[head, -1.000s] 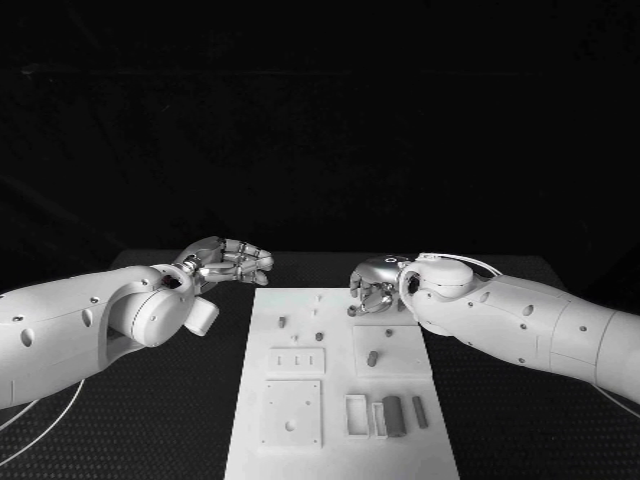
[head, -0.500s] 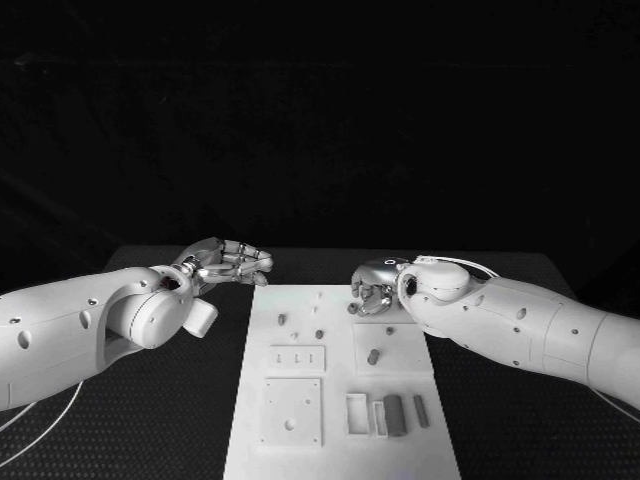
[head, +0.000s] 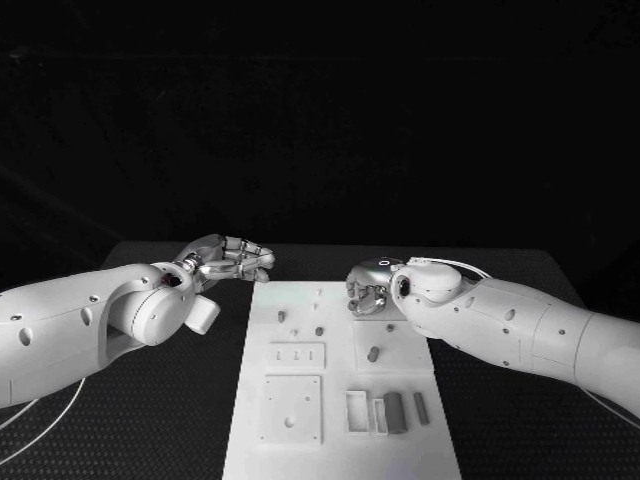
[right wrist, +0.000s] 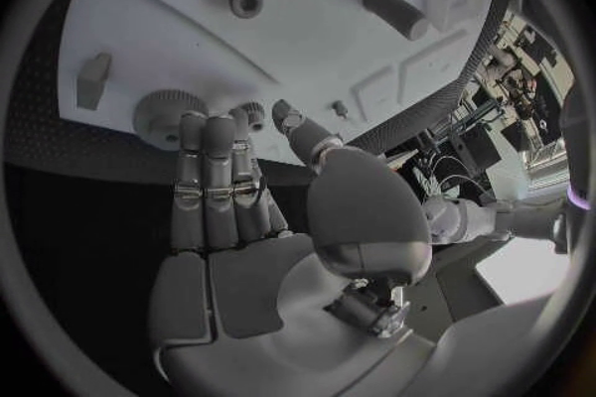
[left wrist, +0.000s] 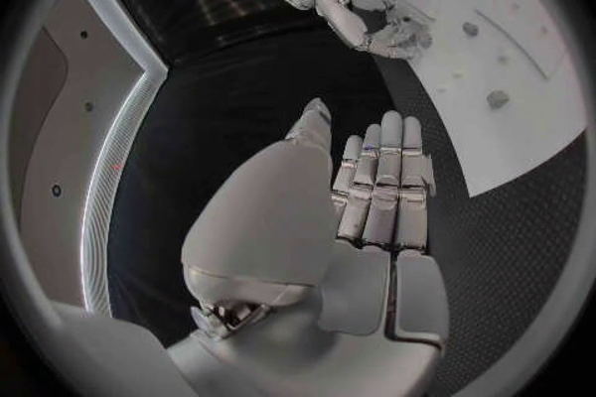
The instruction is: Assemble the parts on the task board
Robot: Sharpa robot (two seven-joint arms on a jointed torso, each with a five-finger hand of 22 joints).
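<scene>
The white task board (head: 342,440) lies in the middle of the black table. Small grey parts (head: 374,354) stand on it, and more lie beside the open white trays near its front. My right hand (head: 369,289) is down at the board's far right corner, fingers slightly bent and holding nothing. In the right wrist view its fingertips (right wrist: 205,131) are close over a knurled round part (right wrist: 159,109) at the board's (right wrist: 311,60) edge; I cannot tell whether they touch it. My left hand (head: 228,262) hangs left of the board with its fingers (left wrist: 387,181) side by side, holding nothing.
A peg (right wrist: 246,0), a lying cylinder (right wrist: 395,12) and a small block (right wrist: 93,79) stand on the board beyond the right hand. Two square white plates (head: 293,410) sit at the board's front left. Black table surface lies on both sides of the board.
My right hand and forearm have shifted slightly left, further over the board's far corner. The left hand has hardly moved.
</scene>
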